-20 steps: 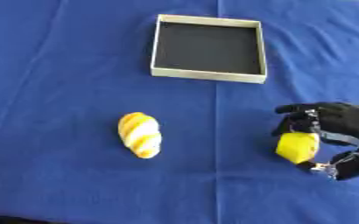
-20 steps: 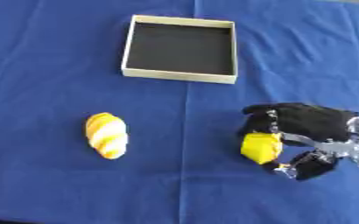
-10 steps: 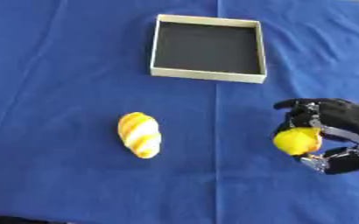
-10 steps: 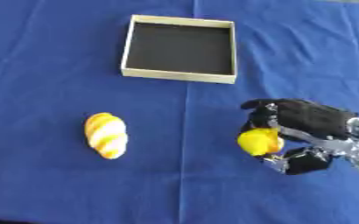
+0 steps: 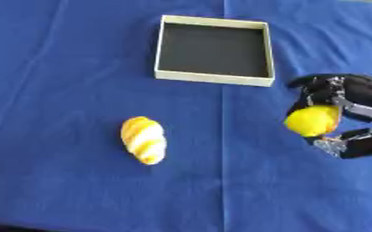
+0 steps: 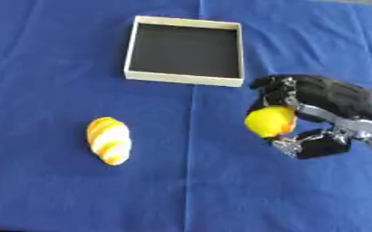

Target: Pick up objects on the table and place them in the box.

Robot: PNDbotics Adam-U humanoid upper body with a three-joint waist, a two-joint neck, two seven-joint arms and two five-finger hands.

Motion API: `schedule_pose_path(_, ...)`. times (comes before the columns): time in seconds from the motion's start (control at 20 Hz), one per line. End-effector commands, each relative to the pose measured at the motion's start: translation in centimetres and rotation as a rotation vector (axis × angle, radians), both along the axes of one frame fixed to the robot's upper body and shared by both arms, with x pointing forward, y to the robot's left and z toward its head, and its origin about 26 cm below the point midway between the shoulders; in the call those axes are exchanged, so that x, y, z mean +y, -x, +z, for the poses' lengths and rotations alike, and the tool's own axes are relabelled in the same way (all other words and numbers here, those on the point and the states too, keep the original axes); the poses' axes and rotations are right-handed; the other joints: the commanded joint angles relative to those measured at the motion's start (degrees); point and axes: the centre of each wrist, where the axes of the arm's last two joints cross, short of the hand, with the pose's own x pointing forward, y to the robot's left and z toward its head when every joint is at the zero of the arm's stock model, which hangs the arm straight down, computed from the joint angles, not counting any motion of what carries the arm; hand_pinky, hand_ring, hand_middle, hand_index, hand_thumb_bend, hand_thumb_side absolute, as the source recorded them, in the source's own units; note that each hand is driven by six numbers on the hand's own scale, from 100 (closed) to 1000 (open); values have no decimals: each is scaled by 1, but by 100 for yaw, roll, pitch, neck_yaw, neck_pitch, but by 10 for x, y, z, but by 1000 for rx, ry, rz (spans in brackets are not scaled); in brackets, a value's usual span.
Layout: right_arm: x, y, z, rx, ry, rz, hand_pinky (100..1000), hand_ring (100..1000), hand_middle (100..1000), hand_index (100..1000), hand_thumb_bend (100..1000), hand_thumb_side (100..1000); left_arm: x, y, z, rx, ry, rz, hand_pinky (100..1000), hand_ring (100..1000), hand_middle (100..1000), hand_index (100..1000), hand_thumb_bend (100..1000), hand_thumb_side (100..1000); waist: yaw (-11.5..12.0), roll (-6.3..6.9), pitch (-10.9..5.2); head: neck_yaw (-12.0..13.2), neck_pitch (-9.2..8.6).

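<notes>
We hold a lemon in our right hand, just right of the box.

The rectangular box, cream-walled with a black floor, sits on the blue tablecloth with nothing in it. Our right hand's fingers and thumb curl round the yellow lemon, which sits near the box's lower right corner, apart from it. Well to the left lies a croissant-like bread piece, orange with pale stripes, on the cloth. In the left eye view our wrist is cut off at the right edge; the right eye view shows more of the hand and its silver joints. The lemon is clear of the cloth. Our left hand shows in neither view.
</notes>
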Motion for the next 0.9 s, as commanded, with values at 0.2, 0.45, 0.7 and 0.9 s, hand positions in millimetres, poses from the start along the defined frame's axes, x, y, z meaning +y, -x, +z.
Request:
schedule_pose_path(0.2,-2,-1,43,-114,-53,-47,795,870,557,726,100,100,-12,4,12,-49,14,-63,869,939,777,793,100,589,200,-53,-140,-323,-144)
schedule_pose_path(0.45,2,-1,69,-258,-81,-123,798,827,560,713,100,100,-24,4,13,-56,8,-116,869,940,778,792,100,588,583,-161,-100,-739,-232)
schedule_pose_path(0.7,8,-1,84,-346,-116,-200,801,834,565,719,100,100,-32,5,18,-78,-2,-160,867,944,778,790,100,588,1032,-342,61,-1066,-387)
schedule_pose_path(0.9,10,-1,88,-369,-152,-246,803,855,571,731,100,100,-37,6,22,-92,-13,-186,865,951,780,786,100,586,1387,-511,247,-1294,-550)
